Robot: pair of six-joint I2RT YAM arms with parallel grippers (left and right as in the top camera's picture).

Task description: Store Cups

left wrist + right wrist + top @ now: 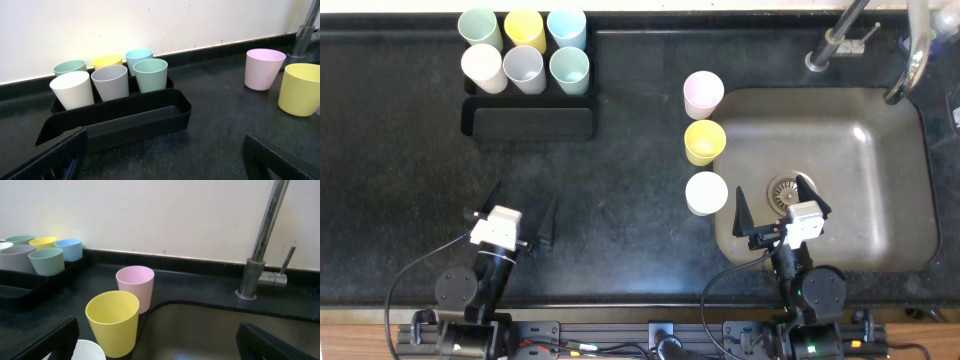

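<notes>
Top view: six cups (525, 68) in black tray (530, 123), two rows of three. Pink cup (703, 92), yellow cup (705, 141) and white cup (706, 192) stand in one line on the surface (620, 200) beside the sink (860, 150). Fingers spread on left claw (518, 210) and right claw (775, 200).
Left wrist view: six fill the tray's rear section.
Right wrist view: three loose cups, one faucet (265, 235).

Along the sink's (865, 130) left rim stand pink cup (703, 93), yellow cup (705, 141), white cup (706, 192); my right pincer (772, 192) gapes just inside that rim.
</notes>
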